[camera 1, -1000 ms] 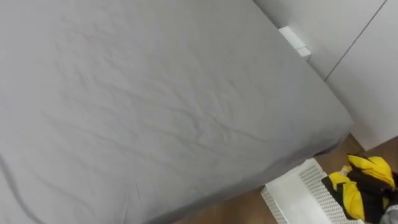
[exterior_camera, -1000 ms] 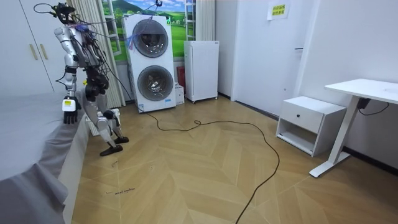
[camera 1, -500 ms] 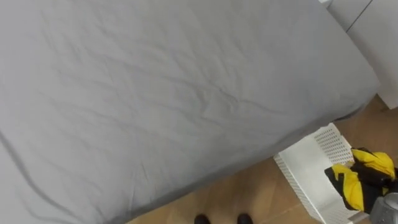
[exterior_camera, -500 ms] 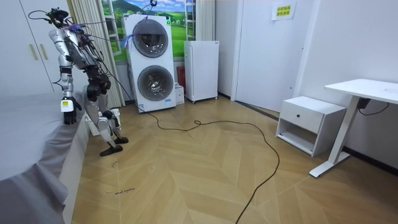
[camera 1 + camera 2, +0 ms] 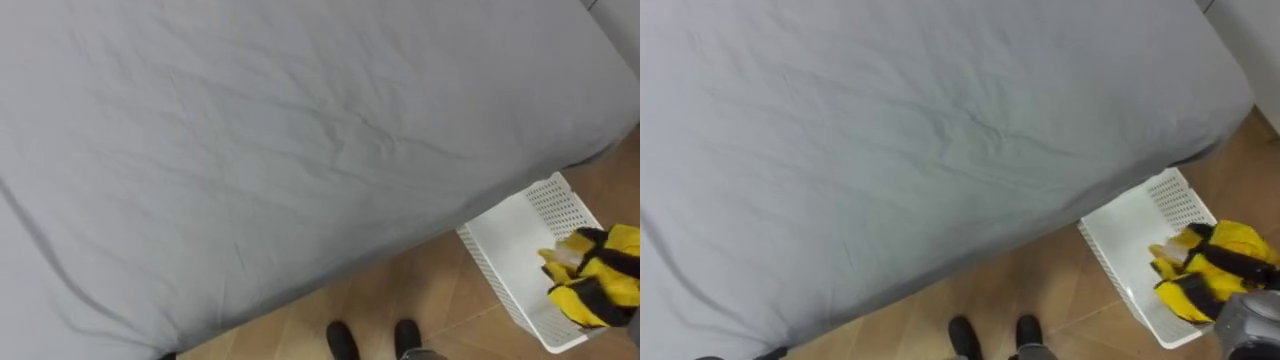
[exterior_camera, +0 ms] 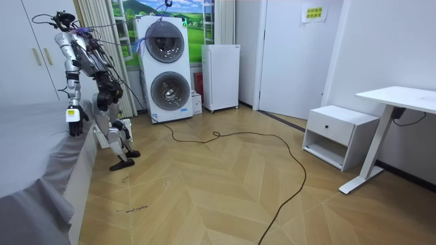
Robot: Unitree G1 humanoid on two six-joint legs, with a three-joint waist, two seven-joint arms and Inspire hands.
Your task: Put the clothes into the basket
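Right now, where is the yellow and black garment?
At the eye views' lower right, the yellow and black garment is over the white perforated basket, which stands beside the edge of the grey bed.

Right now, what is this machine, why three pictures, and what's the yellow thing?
It is a walking robot with two arms and hands. Two pictures come from cameras in its head, looking down; the third from a camera across the room. It stands beside a grey bed, left hand hanging down. On the floor beside the bed sits a white basket, with a yellow and black garment in or just over it. Whether the robot holds it, I cannot tell.
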